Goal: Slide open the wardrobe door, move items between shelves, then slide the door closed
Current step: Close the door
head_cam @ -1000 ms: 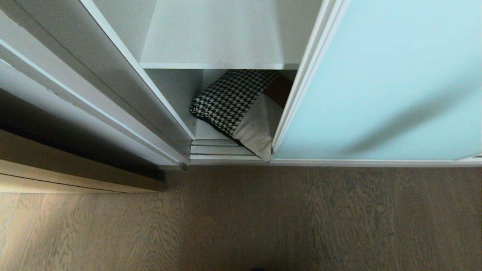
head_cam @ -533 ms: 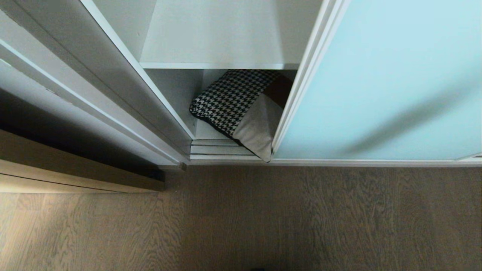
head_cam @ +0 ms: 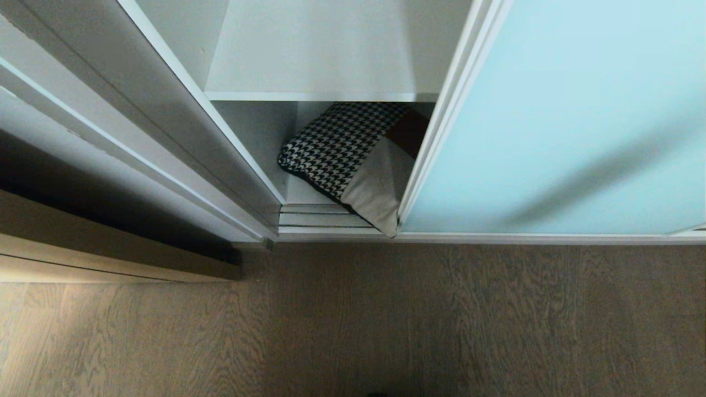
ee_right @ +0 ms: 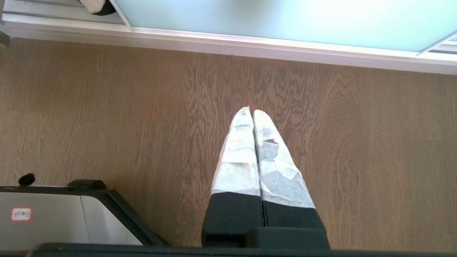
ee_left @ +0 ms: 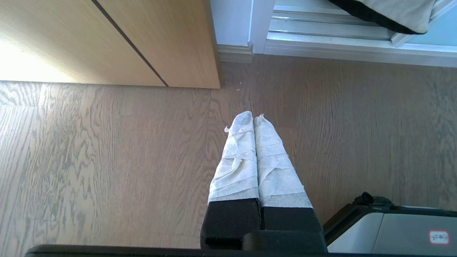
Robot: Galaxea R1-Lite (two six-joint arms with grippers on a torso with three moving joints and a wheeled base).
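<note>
Matt wood-grain floor (ee_left: 107,160) under each white-cloth-wrapped end effector (ee_left: 252,116); frosted glass door (head_cam: 551,121), woven cloth cushion (head_cam: 342,149), smooth laminate shelf (head_cam: 309,55).

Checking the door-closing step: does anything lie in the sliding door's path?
Yes. The cushion on the bottom shelf pokes a corner over the floor track, right at the sliding door edge.

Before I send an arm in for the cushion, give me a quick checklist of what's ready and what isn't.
1. Sliding wardrobe door open enough: ok, a gap shows, though narrow.
2. Cushion reachable: ok, its corner overhangs the bottom track, though part lies behind the door.
3. Upper shelf free: ok where visible.
4. Left claw open: not ok, shut over the floor.
5. Right claw open: not ok, shut.
6. Bottom shelf beneath the cushion: cannot tell.
</note>
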